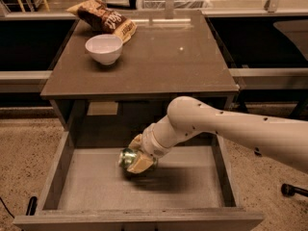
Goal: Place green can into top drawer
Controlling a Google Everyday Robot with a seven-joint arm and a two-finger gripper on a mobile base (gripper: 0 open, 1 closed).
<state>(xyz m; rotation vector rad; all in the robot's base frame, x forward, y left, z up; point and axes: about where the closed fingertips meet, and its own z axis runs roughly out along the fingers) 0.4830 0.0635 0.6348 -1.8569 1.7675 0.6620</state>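
Note:
The top drawer stands pulled open below the table, its flat grey bottom showing. My gripper reaches down into the drawer from the right, near the middle of the bottom. Its pale fingers are opening around the green can, which lies on its side with a silver end facing left. The can sits low, at or just above the drawer bottom; a dark shadow lies under it.
A white bowl and a brown snack bag sit on the table top at the back left. My white arm crosses the drawer's right side. Speckled floor lies on both sides.

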